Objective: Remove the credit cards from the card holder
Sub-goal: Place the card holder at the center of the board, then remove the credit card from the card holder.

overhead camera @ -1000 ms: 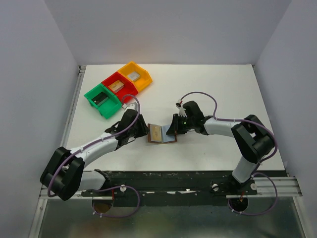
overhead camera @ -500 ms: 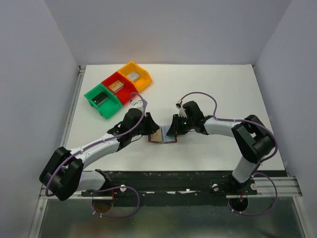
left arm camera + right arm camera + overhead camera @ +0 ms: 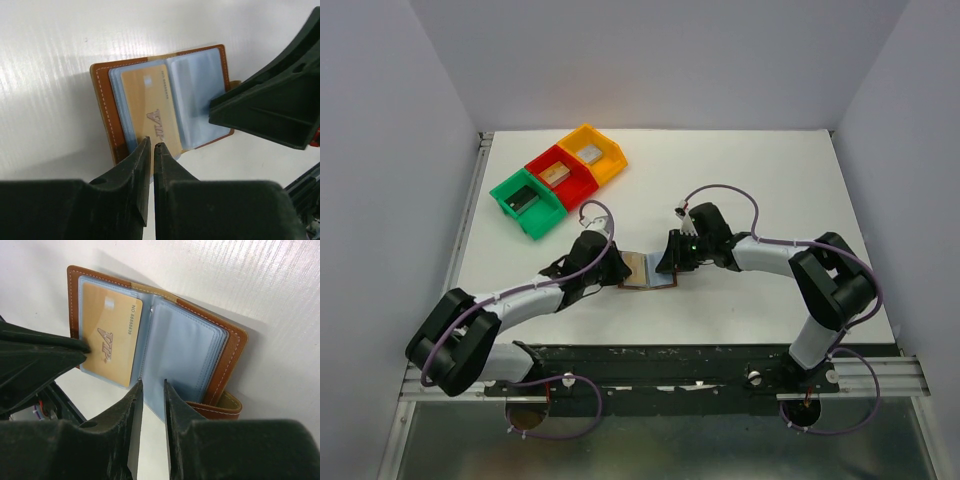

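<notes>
Brown stitched-leather card holder (image 3: 101,102) sleeves glossy gold-tan card (image 3: 150,107).

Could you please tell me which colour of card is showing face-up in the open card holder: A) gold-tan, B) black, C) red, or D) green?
A: a gold-tan card lies in a clear sleeve of the card holder, plain in both wrist views.

- Top view: card holder (image 3: 642,270) has both ends covered, by left gripper (image 3: 616,268) and right gripper (image 3: 669,262).
- Left wrist view: gold card (image 3: 147,102) lower edge masked by left gripper; grip unclear.
- Right wrist view: blue sleeves (image 3: 180,355) show no contents, with the bottom edge behind right gripper.
</notes>
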Robot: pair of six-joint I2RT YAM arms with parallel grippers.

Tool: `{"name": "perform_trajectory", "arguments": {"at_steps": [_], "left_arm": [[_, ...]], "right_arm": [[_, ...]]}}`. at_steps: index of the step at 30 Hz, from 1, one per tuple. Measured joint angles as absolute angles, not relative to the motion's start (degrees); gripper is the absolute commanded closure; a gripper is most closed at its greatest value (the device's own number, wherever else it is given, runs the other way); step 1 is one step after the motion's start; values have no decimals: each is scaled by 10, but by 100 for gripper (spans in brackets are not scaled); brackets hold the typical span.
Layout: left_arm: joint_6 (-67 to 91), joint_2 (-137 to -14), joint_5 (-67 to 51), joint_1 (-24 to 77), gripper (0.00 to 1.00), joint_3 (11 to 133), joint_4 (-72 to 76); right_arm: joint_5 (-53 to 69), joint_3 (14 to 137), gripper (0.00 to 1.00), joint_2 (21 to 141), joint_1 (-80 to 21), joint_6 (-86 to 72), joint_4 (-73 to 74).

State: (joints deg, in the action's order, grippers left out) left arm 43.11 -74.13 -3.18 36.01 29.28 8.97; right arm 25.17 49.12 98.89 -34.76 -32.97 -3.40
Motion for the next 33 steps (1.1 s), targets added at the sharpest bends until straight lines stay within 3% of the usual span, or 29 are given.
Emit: {"name": "perform_trajectory", "arguments": {"at_steps": [24, 33], "left_arm": [[447, -775, -19, 357, 81, 267, 108], [449, -767, -19, 357, 74, 265, 109]], "right_arm": [[306, 538, 60, 969, -365, -361, -65], [314, 552, 60, 1032, -369, -361, -63]]}}
